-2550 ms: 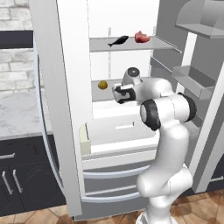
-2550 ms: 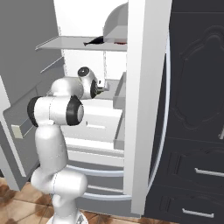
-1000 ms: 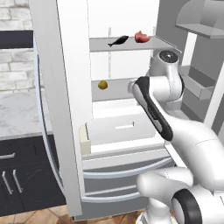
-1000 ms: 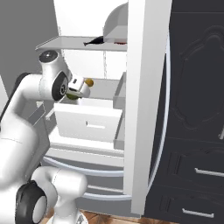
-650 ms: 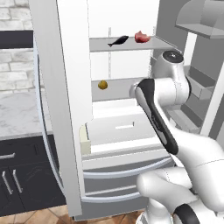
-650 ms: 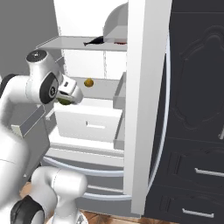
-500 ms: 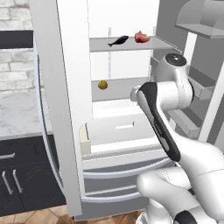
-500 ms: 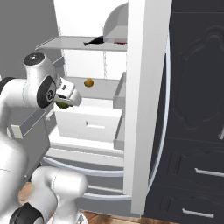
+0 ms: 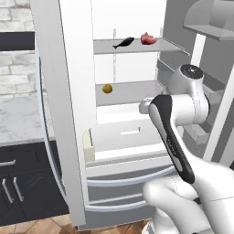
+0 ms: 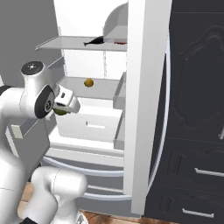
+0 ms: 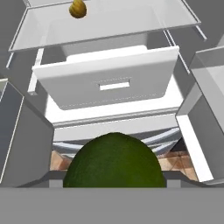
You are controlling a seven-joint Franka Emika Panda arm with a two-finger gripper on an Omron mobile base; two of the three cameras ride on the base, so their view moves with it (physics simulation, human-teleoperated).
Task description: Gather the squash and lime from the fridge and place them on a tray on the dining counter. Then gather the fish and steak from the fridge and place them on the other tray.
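My gripper (image 10: 61, 106) is shut on the lime (image 11: 114, 162), a plain green ball that bulges at the bottom of the hand view. The gripper hangs in front of the fridge (image 9: 68, 114), whose doors stand open, and it is clear of the shelves. The squash (image 9: 107, 88), a small yellowish lump, rests alone on the middle glass shelf, also seen as the squash (image 11: 78, 8) far ahead of the hand. On the top shelf lie the dark slim fish (image 9: 123, 43) and the pink-red steak (image 9: 147, 39) side by side.
A white pull-out drawer (image 11: 107, 78) juts forward under the middle shelf. Door bins flank the opening on both sides. Dark panelled cabinets (image 10: 197, 131) stand right of the fridge; a marble worktop (image 9: 18, 119) lies to its left.
The arm has drawn back out of the middle shelf and pulled the hand straight back in front of the fridge with the lime in it. The squash, fish and steak have stayed put.
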